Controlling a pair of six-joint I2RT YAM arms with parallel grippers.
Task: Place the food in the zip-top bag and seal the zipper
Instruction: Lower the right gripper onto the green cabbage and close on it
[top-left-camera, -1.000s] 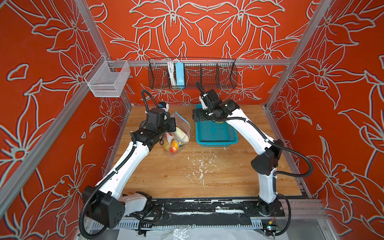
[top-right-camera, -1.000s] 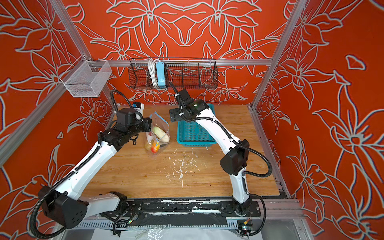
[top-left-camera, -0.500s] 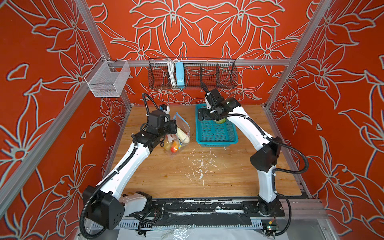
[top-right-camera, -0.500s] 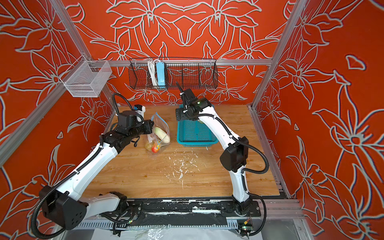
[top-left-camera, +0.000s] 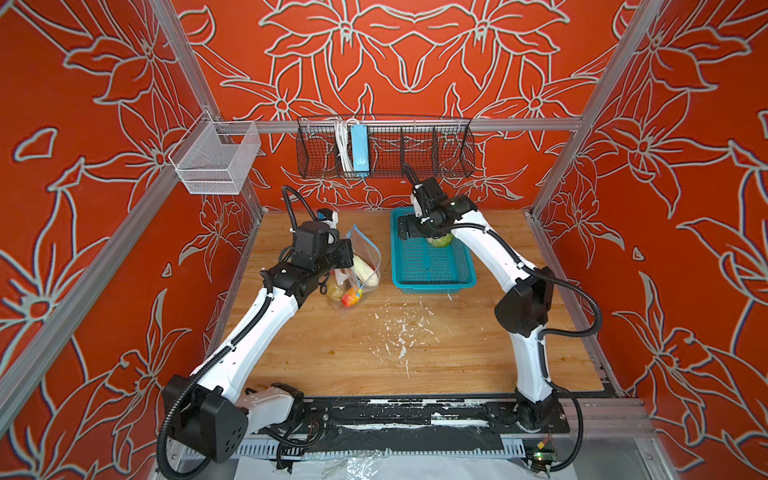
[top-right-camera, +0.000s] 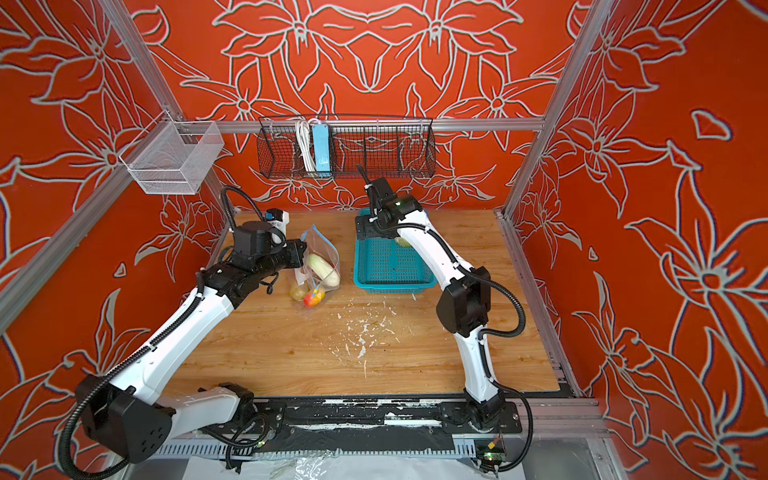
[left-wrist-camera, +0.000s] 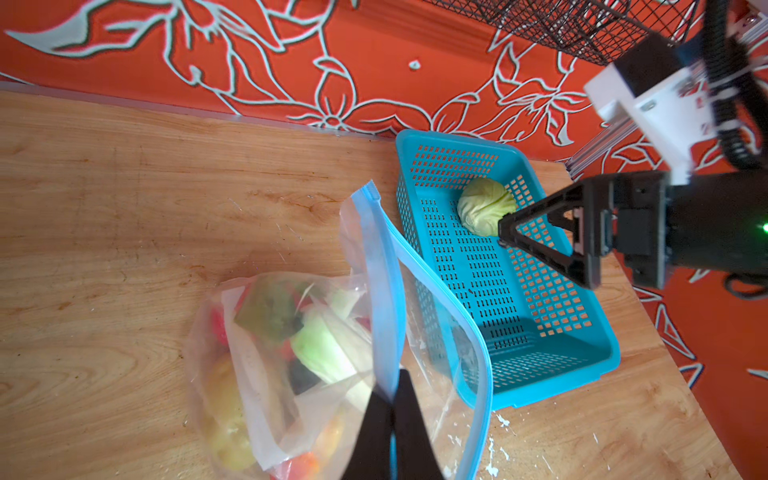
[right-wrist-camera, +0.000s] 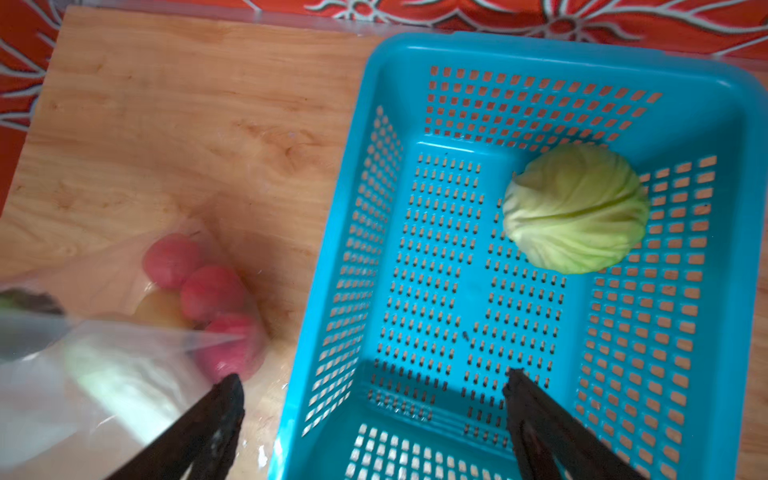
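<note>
In the last second my right end effector has only shifted slightly over the teal basket, jaws wide and empty, straddling the wall nearest the zip-top bag, the green cabbage lying loose ahead of it. My left end effector stays clamped on the zipper, holding the bag open on the worktop with the other food inside; I judge the cabbage is the last piece to fetch.

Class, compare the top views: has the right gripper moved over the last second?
Yes. The open right gripper has shifted slightly right in both top views, further in over the back left corner of the teal basket, toward the cabbage.
</note>
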